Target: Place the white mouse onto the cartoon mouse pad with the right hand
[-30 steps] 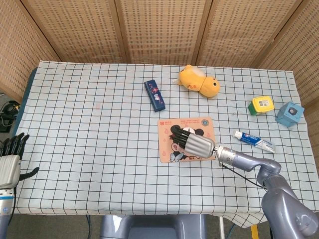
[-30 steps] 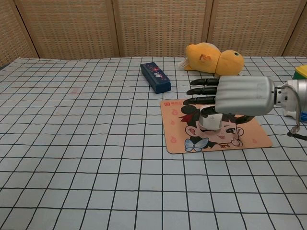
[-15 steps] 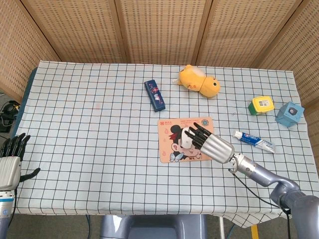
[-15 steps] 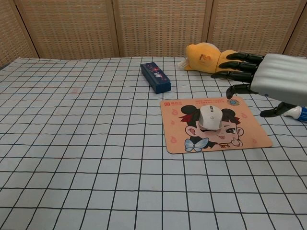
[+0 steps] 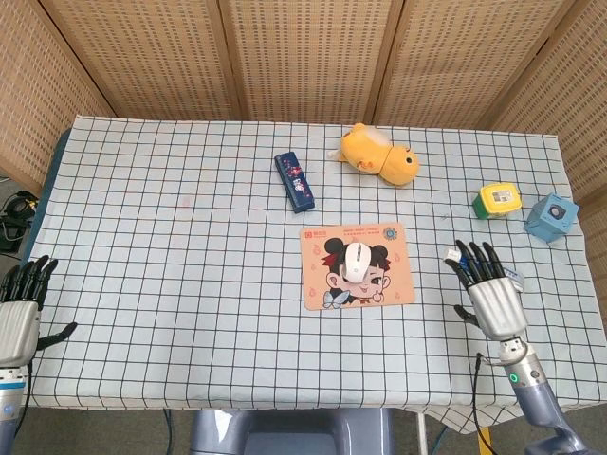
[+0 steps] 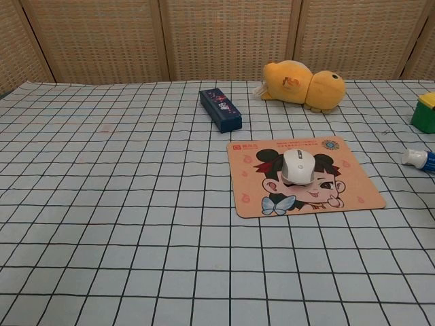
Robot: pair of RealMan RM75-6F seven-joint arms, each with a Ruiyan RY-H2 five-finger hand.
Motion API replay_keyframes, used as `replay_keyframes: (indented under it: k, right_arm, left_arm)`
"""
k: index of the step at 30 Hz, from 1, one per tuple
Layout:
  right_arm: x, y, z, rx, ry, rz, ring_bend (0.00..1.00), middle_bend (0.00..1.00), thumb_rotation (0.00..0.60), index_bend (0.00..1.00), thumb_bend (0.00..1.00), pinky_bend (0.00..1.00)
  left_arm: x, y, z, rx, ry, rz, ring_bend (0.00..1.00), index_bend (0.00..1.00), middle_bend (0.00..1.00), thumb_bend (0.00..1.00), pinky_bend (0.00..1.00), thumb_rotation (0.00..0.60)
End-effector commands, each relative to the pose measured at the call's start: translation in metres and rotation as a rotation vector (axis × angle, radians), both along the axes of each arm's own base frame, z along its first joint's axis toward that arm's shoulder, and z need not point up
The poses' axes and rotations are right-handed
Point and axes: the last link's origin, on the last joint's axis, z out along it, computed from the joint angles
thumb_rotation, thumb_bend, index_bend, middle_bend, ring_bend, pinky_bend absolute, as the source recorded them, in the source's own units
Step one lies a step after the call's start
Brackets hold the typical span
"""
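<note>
Head view shows the checked bench, and on it the cartoon mouse pad serves as landmark. The yellow plush toy lies beyond the pad, the dark blue box beyond its far left corner. The right hand hovers well right of the pad, released, fingers spread and holding nothing. The left hand sits far left of the pad, likewise released. The white mouse rests on the pad's middle.
</note>
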Motion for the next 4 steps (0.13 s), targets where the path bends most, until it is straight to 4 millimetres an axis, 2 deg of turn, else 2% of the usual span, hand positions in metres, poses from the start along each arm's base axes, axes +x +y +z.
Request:
replay_keyframes:
  k: [1, 4]
  right_arm:
    - [-0.0066, 0.0103, 0.0062, -0.035, -0.046, -0.051, 0.0, 0.02, 0.6, 0.21, 0.11, 0.0]
    - [-0.0094, 0.0174, 0.0088, -0.057, -0.09, -0.088, 0.0, 0.02, 0.6, 0.2, 0.11, 0.0]
  left_arm:
    - [0.0002, -0.0008, 0.0001, 0.001, 0.001, -0.001, 0.0, 0.0, 0.0, 0.0, 0.0, 0.6]
    - [0.0011, -0.0019, 0.0009, 0.005, 0.001, -0.006, 0.0, 0.0, 0.0, 0.0, 0.0, 0.6]
